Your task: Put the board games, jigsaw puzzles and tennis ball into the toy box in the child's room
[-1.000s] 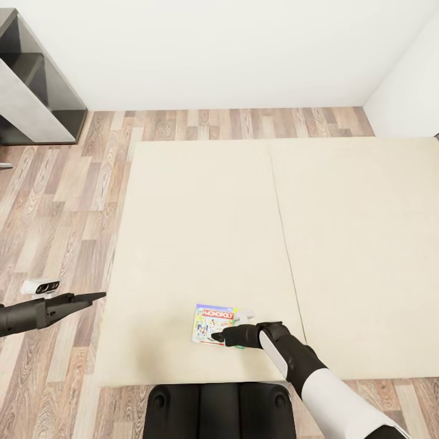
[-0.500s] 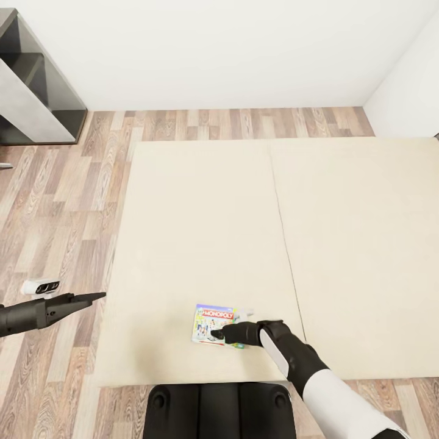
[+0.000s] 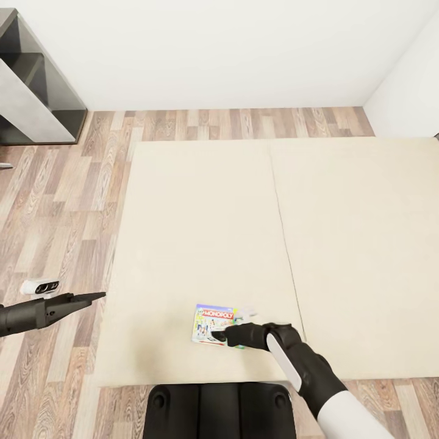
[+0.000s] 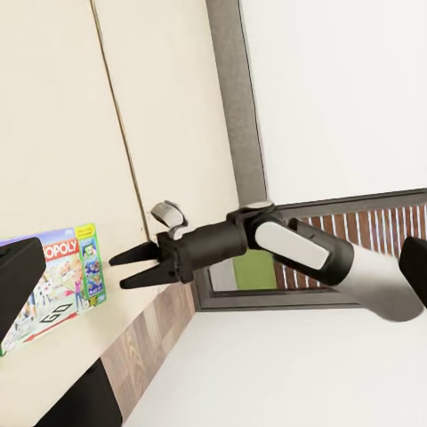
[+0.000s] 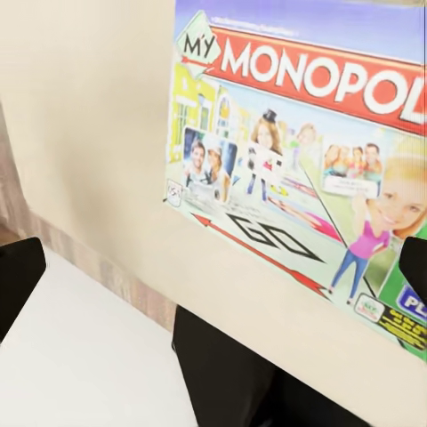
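A flat "My Monopoly" board game [image 3: 210, 320] lies near the front edge of the cream bed [image 3: 201, 231], on its left panel. My right gripper [image 3: 218, 335] is open and hovers at the box's near right corner. The left wrist view shows its two fingers [image 4: 118, 271] spread, just off the edge of the box [image 4: 49, 285]. In the right wrist view the lid [image 5: 302, 169] sits close, with a dark fingertip at each side. A sliver of green [image 3: 238, 346] peeks from under the right wrist; I cannot tell what it is. My left gripper [image 3: 97, 296] is open over the floor, left of the bed.
A dark grey and white shelf unit [image 3: 36, 91] stands at the far left against the white wall. A small white camera is mounted on the left arm's wrist. My black base [image 3: 219, 408] meets the bed's front edge.
My right forearm has swung slightly to the right, while its fingertips stay at the Monopoly box's corner. The left arm and the box have not moved.
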Robot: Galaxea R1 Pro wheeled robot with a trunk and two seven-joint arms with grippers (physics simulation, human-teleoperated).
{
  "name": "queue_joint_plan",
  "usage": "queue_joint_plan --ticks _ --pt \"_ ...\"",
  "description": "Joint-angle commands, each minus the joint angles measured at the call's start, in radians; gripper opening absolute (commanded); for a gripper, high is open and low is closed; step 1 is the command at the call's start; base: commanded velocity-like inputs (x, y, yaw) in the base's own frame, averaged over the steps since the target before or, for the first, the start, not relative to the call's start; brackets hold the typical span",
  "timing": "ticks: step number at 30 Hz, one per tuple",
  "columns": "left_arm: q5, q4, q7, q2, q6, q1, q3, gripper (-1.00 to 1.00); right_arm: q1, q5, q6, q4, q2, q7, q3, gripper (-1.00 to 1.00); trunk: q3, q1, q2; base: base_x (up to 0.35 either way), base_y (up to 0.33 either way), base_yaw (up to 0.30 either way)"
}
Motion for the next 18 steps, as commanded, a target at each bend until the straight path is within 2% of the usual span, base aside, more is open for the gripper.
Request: queue_joint_plan --ticks 1,5,11,12,18 --pt "0.000 0.000 -0.004 0.000 0.011 0.000 0.000 1.00 0.006 -0.003 0.008 -0.013 -0.003 0.001 -0.004 1.00 -0.001 0.001 -0.002 0.000 0.000 0.000" --pt "0.000 0.000 -0.004 0.000 0.011 0.000 0.000 1.00 0.023 -0.004 0.015 -0.041 -0.012 0.001 -0.031 1.00 -0.001 0.001 -0.002 0.000 0.000 0.000" --pt "0.000 0.000 -0.004 0.000 0.011 0.000 0.000 1.00 0.043 -0.004 0.018 -0.066 -0.032 0.002 -0.106 1.00 -0.001 0.001 -0.002 0.000 0.000 0.000" --pt "0.000 0.000 -0.004 0.000 0.011 0.000 0.000 1.00 0.043 -0.004 0.018 -0.066 -0.032 0.002 -0.106 1.00 -0.001 0.001 -0.002 0.000 0.000 0.000" --pt "0.000 0.000 -0.004 0.000 0.011 0.000 0.000 1.00 0.076 -0.005 0.017 -0.090 -0.044 0.003 -0.193 1.00 -0.001 0.001 -0.002 0.000 0.000 0.000"
